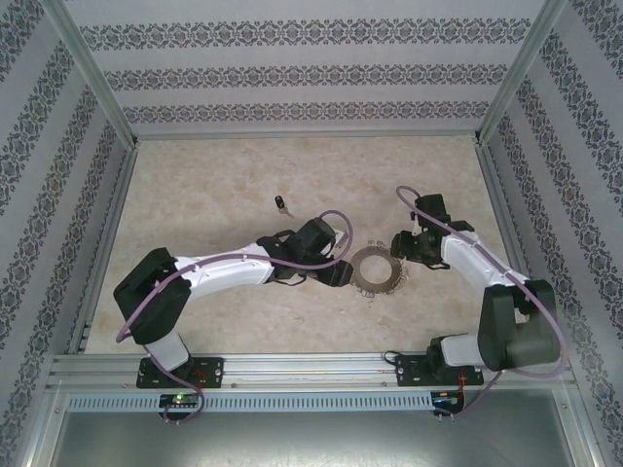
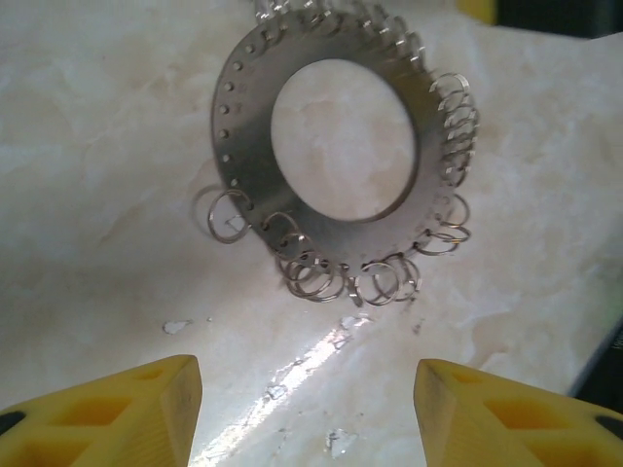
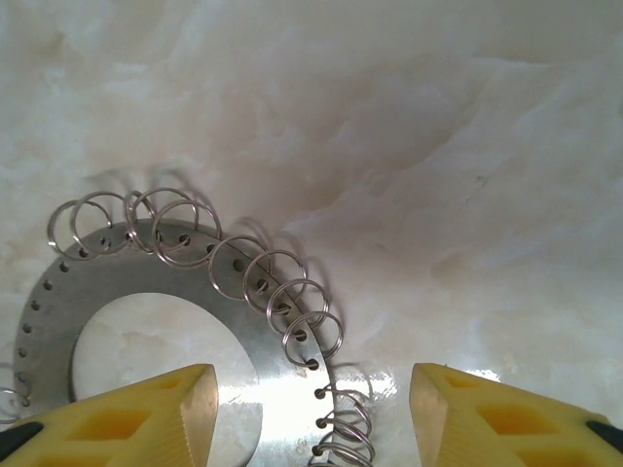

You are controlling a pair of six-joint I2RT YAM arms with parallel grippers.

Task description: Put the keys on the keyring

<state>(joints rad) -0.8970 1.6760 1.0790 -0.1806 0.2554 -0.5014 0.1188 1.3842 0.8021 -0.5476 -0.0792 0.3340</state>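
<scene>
Top external view: the left arm reaches from its near-left base across the table (image 1: 214, 175) toward the middle, forearm low and almost level, and the left gripper (image 1: 337, 274) sits just left of the keyring (image 1: 375, 269). The right arm rises from the near-right base, folds at the elbow and bends back leftward, putting the right gripper (image 1: 400, 245) at the ring's far-right edge. So the keyring lies flat between the two claws. The keys (image 1: 280, 203), one small dark piece, rest farther back and to the left, well apart from the ring and both claws. Left wrist view: yellow fingers (image 2: 117, 409) stand apart, holding nothing, the ring just ahead of them. Right wrist view: fingers (image 3: 127, 418) spread, unclosed, straddling the looped rim
</scene>
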